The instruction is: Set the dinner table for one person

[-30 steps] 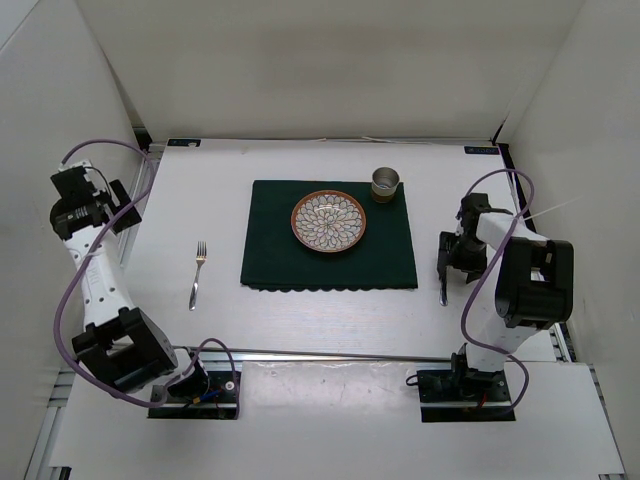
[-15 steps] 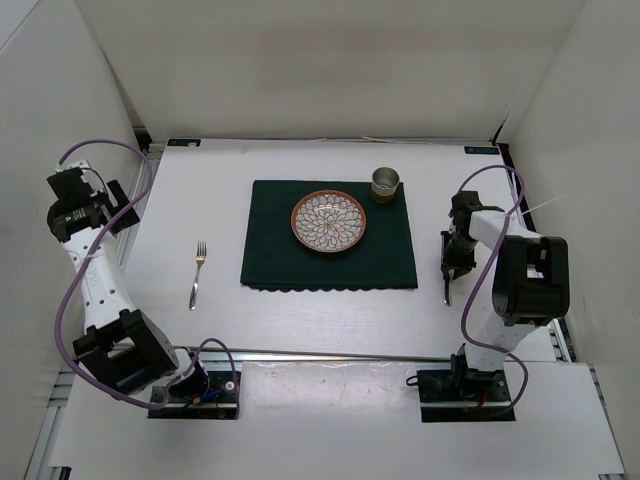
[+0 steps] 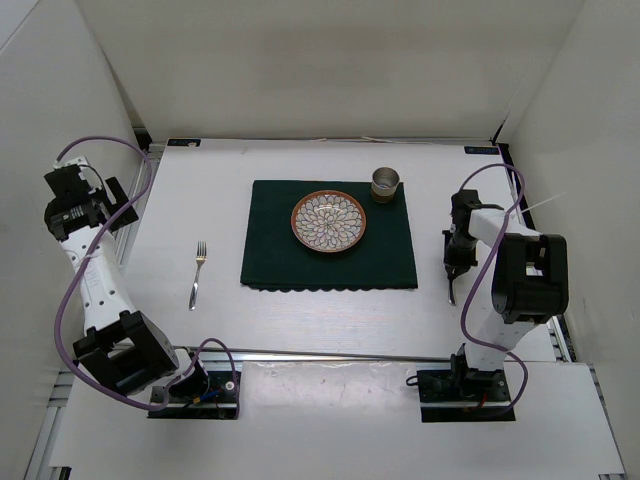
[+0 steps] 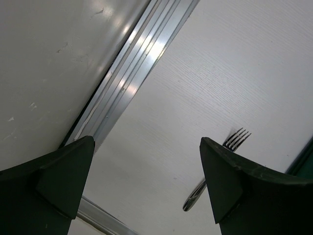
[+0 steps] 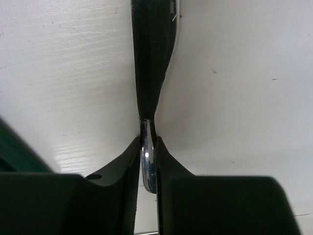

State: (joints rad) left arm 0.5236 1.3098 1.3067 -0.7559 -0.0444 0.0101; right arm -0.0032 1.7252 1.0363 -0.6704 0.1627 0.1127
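utensil (image 5: 148, 156), perhaps a knife, top cropped

My white worktop (image 3: 300, 320) carries a dark green placemat (image 3: 270, 262) about midway between its left and right edges, long sides parallel to the near and far edges. A fork (image 3: 197, 274) lies on the bare surface between the placemat and the left edge, tines toward the far edge. Near the placemat's right side, a slim metal utensil (image 3: 451, 292) is pinched in my right end effector (image 5: 148, 147). I cannot tell whether it rests on the worktop.
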